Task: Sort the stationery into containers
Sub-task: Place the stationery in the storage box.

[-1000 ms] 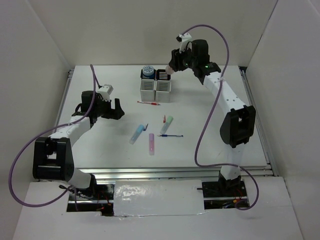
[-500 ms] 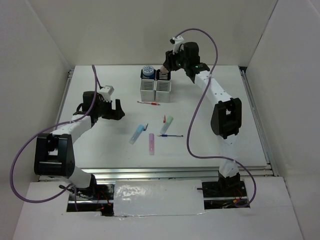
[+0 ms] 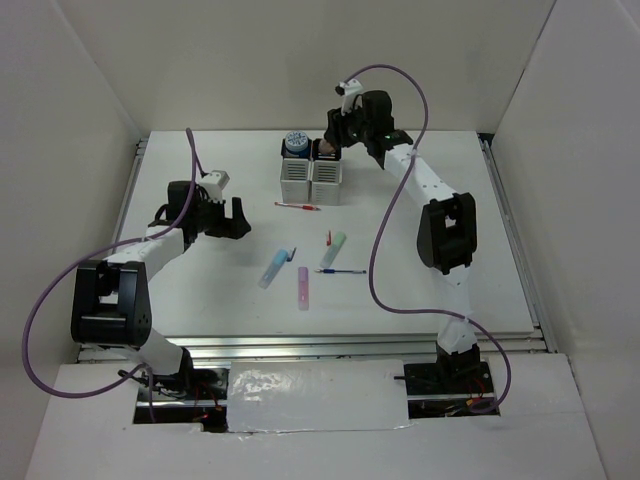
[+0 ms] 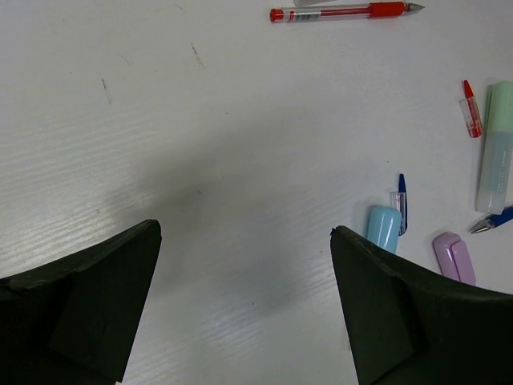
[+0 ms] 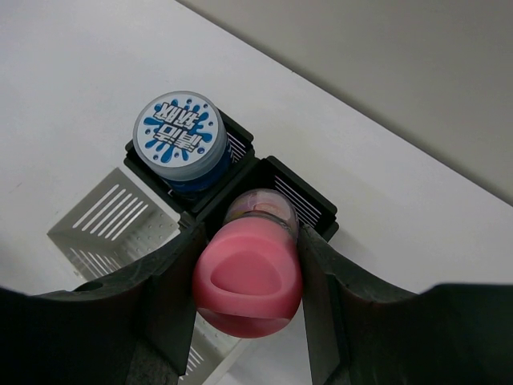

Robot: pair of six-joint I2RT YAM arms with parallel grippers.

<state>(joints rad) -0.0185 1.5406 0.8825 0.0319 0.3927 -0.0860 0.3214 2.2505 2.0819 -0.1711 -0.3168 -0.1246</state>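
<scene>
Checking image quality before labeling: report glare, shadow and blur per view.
Top external: even light, glare on the shiny strip. Left wrist: sharp, soft shadow on the table. Right wrist: pink-capped tube slightly soft, blue roll crisp.

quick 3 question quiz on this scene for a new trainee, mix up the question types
1. True or false: the left gripper is shut on the red pen.
2. Multiple choice: what does the right gripper hold? A. the pink-capped tube B. a ruler C. an eraser
3. Short answer: what colour is the cup that holds the blue roll?

Key: 1 false, since it is open above the bare table; 2 A; 3 black.
</scene>
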